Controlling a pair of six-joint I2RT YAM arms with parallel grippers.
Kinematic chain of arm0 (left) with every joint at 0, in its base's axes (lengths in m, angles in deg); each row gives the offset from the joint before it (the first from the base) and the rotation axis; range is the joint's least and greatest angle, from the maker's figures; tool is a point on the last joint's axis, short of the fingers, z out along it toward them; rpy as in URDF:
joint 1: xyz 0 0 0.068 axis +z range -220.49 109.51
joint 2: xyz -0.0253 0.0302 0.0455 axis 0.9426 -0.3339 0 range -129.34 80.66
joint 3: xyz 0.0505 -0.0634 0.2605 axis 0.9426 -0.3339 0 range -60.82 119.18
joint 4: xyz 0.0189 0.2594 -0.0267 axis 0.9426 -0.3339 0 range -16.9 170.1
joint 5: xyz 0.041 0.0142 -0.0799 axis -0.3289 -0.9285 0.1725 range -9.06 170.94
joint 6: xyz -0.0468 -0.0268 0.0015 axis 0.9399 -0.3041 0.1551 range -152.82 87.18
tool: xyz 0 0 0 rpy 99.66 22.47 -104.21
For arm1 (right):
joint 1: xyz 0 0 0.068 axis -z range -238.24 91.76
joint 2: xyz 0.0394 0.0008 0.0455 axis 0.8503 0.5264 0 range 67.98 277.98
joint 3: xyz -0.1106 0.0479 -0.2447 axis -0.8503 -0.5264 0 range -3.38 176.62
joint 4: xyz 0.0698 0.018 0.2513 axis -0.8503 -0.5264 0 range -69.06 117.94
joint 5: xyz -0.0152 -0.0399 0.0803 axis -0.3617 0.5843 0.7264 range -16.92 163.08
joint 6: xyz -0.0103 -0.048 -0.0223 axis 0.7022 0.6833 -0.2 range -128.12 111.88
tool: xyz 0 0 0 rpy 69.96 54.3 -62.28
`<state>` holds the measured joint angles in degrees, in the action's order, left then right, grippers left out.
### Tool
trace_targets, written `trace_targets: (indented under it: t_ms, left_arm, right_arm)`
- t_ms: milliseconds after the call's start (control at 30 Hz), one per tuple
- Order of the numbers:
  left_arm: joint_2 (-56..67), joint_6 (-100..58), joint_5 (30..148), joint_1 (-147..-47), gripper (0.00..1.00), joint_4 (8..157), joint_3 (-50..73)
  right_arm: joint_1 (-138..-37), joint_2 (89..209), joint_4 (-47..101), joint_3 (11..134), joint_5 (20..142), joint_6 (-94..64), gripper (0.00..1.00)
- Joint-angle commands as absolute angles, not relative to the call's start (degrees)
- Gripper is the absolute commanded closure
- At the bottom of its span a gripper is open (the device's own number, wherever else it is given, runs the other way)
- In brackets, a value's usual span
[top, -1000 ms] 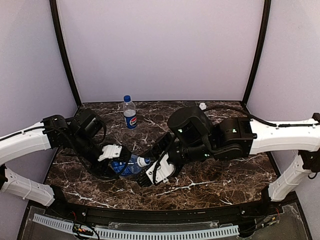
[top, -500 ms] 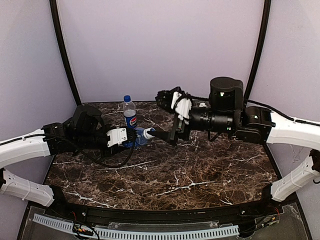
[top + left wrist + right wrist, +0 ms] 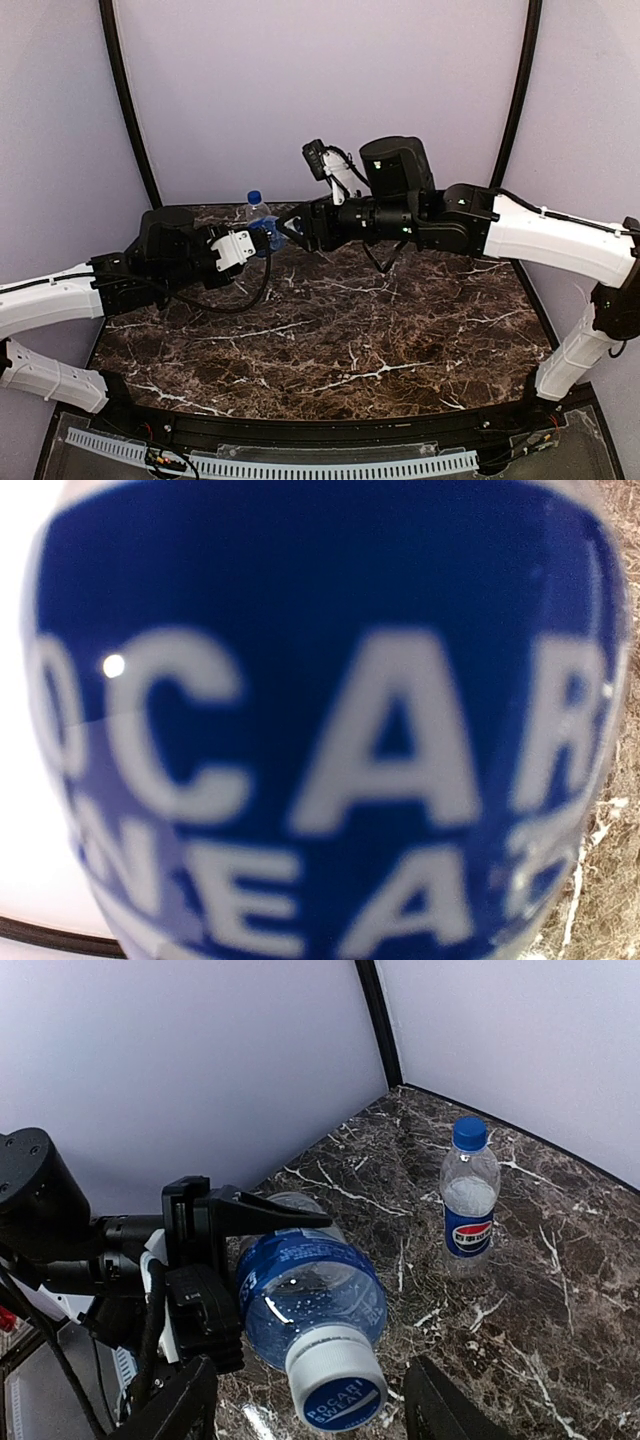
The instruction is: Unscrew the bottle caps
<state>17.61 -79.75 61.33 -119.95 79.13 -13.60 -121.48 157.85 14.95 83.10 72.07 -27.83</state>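
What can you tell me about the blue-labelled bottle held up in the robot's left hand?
It's a small clear plastic bottle with a blue label in white lettering and droplets inside. Its ribbed white cap, blue on top, is on and points at the right hand, whose open fingers flank it without touching. The left hand grips its body, holding it sideways above the dark marble table.

Pepsi bottle (image 3: 469, 1200) seemingly crowds the back-left; table (image 3: 350, 345) front lies open.
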Motion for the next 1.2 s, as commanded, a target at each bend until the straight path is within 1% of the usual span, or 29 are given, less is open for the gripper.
trace_targets:
  t_ms: [0,133,367,500,600,700,767,833,867,900,967,1033,1067,1100,1133,1167]
  left_arm:
    - [18.7,-80.4,59.3,-120.0,0.66,81.3,-15.1]
    - [18.6,-80.6,59.7,-120.1,0.66,81.8,-15.5]
    - [18.4,-81.0,60.0,-120.0,0.66,82.3,-15.1]
    - [18.6,-80.9,60.3,-120.0,0.66,82.1,-15.2]
    - [18.7,-81.2,61.1,-120.1,0.66,81.9,-15.3]
    - [18.8,-81.4,61.7,-120.0,0.66,81.9,-15.3]
    - [18.9,-81.5,61.7,-120.0,0.66,82.0,-15.2]
    - [19.0,-81.6,62.0,-120.0,0.66,81.9,-15.2]
    - [19.0,-81.6,62.5,-120.0,0.67,81.5,-15.2]
    - [19.2,-81.4,62.9,-120.0,0.67,81.1,-15.2]
    - [19.6,-80.3,65.3,-120.0,0.68,78.8,-15.1]
    - [19.9,-78.7,70.1,-120.0,0.69,74.6,-14.3]
    - [20.0,-77.4,75.3,-120.0,0.69,70.1,-13.9]
    - [20.0,-76.9,78.0,-120.0,0.69,67.4,-12.8]
    - [19.9,-76.0,85.4,-120.0,0.69,62.2,-12.1]
    - [19.8,-75.6,89.0,-120.0,0.68,59.5,-10.8]
  right_arm:
    - [-121.3,157.4,12.0,84.9,67.9,-33.3,0.40]
    - [-121.3,157.7,12.0,84.2,68.6,-33.8,0.43]
    - [-121.3,159.1,11.3,84.0,67.6,-34.0,0.42]
    - [-121.3,159.3,11.7,84.1,68.2,-33.2,0.52]
    - [-121.3,159.5,12.7,84.1,69.7,-32.3,0.55]
    - [-121.2,160.0,12.7,84.3,70.6,-32.0,0.61]
    - [-121.0,160.2,12.7,84.5,71.8,-31.8,0.69]
    - [-120.8,160.2,13.1,84.5,74.5,-30.8,0.85]
    - [-120.7,160.1,13.6,84.3,75.8,-29.3,0.94]
    - [-120.7,159.7,14.4,83.9,77.1,-27.8,1.00]
    - [-120.7,158.9,16.0,82.6,80.8,-22.0,1.00]
    - [-121.2,158.2,15.7,81.6,86.3,-13.7,1.00]
    - [-121.7,157.6,15.1,81.1,89.2,-8.5,1.00]
    - [-122.9,156.9,14.3,80.2,90.6,-2.9,1.00]
    - [-124.1,156.2,13.4,79.2,91.1,3.5,1.00]
    - [-125.8,155.5,12.6,78.1,91.1,9.1,1.00]
